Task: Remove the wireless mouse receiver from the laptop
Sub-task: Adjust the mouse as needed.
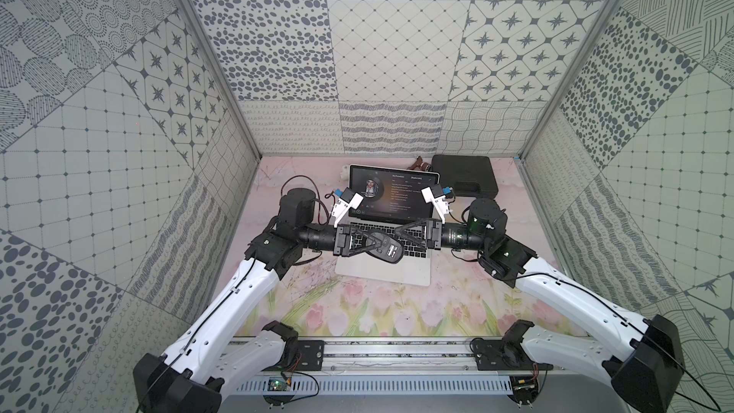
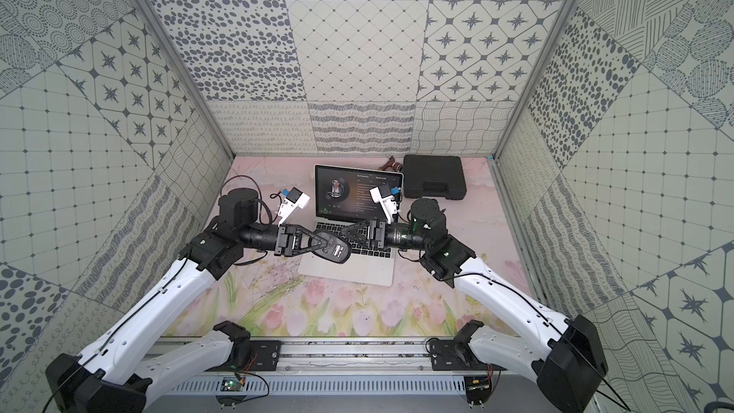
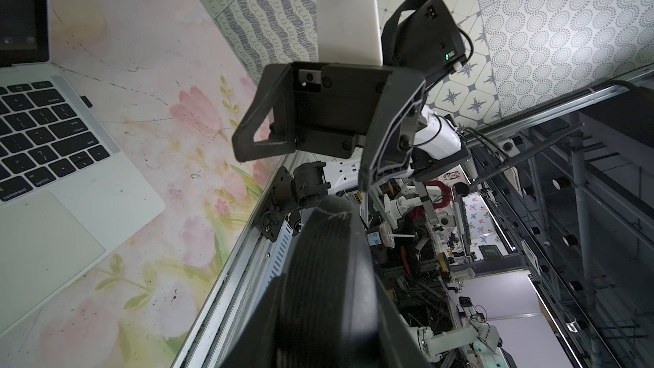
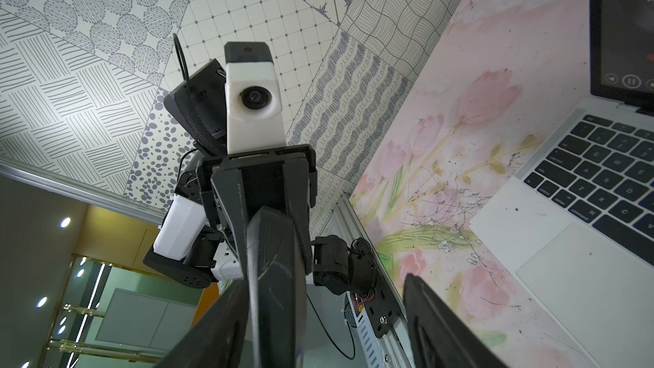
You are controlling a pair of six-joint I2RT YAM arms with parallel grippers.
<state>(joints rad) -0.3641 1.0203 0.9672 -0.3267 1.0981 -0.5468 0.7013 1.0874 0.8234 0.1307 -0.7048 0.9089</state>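
left wrist view showed the tiny black plug nub of the wireless mouse receiver (image 3: 85, 101) sticking out of the right side edge of the slim silver laptop (image 3: 124, 203), level with the back rows of black keys. it sat plugged in, and neither of my pincers touched it. in both top views my right arm crossed that edge and i could not make the nub out.

the laptop stood open on the pink flower-printed bench (image 1: 357, 311), its dark music-player screen with the round portrait facing me. my two arms met nose to nose above the keyboard. my left pincer (image 1: 371, 243) was pinching the black oval computer mouse (image 1: 387, 252) by one end, holding it up over the keys. the right wrist view showed the mouse edge-on between those fingers. my right pincer (image 3: 303, 163) stood spread, its fingers wide apart on either side of the mouse's free end. whether one of them brushed the mouse i could not tell. a black rectangular plastic case with a moulded handle (image 1: 464, 178) lay at the back of the bench, just beside the laptop's lid on my right.
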